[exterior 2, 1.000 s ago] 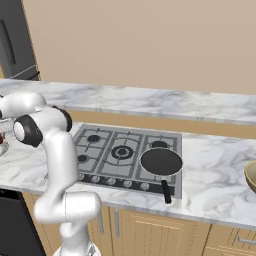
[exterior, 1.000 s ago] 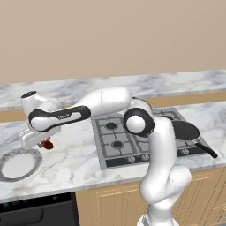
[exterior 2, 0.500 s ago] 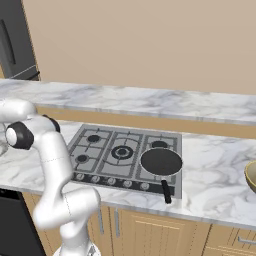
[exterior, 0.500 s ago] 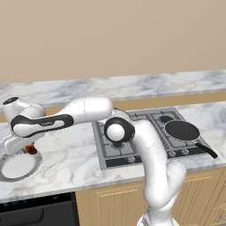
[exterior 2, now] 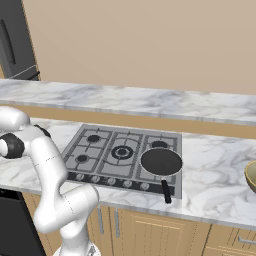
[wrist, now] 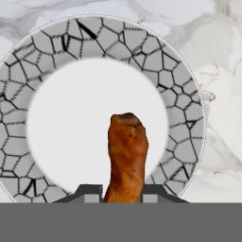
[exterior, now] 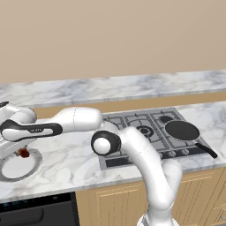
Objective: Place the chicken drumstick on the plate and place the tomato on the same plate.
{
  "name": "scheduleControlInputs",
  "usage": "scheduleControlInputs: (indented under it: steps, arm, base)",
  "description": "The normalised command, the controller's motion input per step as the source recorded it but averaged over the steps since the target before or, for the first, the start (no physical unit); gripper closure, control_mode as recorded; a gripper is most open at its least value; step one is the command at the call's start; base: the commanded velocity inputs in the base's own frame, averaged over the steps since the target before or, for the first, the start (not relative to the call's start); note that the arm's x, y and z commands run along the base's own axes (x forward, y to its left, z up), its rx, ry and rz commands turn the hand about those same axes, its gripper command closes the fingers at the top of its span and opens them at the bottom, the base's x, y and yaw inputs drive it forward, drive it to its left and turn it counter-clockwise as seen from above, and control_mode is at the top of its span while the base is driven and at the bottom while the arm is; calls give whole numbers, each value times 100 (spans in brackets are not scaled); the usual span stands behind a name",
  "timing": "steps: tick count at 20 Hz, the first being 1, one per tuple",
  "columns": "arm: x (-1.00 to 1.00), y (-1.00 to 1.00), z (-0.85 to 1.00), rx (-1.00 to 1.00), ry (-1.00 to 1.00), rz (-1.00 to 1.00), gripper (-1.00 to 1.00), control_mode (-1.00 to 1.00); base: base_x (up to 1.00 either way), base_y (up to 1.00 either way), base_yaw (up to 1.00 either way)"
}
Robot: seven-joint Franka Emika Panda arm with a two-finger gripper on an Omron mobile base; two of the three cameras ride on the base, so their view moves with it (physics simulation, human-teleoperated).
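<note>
Left base view: arm stretched far left along the counter [exterior: 66, 165]. The gripper [exterior: 21, 151] hangs over the far part of the plate [exterior: 9, 171], with the chicken drumstick [exterior: 23, 153] in it, a reddish-brown speck just above the rim. Hob [exterior: 145, 132] and frying pan [exterior: 182, 130] sit well apart to the right; open marble around the plate.

Right base view: only the arm's shoulder and elbow at the left edge; hob and pan clear of the work. Tomato not spotted.

Hand view: jaws nearly closed, clamped on the drumstick's lower end. Long axis runs along the gripper, free end pointing at the plate's white centre. Plate lies straight ahead, rim ringing the drumstick on all sides. Release looks safe; drop likely lands in-bounds.
</note>
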Motion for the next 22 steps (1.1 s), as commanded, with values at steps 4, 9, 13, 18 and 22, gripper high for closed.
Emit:
scheduleControlInputs:
  steps: [4, 9, 13, 18, 22]
  arm:
    - [-2, -4, -25, 0, 0, 0, 100, -100]
    - [0, -16, -23, 0, -1, 0, 100, -100]
    - [0, -22, -26, 0, 0, 0, 100, -100]
    - [-4, -23, -27, 7, 0, 0, 100, -100]
    - [1, -11, -23, 12, 0, 0, 100, -100]
  base:
    - [0, 0, 0]
    - [0, 0, 0]
    - [0, 0, 0]
    - [0, 0, 0]
    - [0, 0, 0]
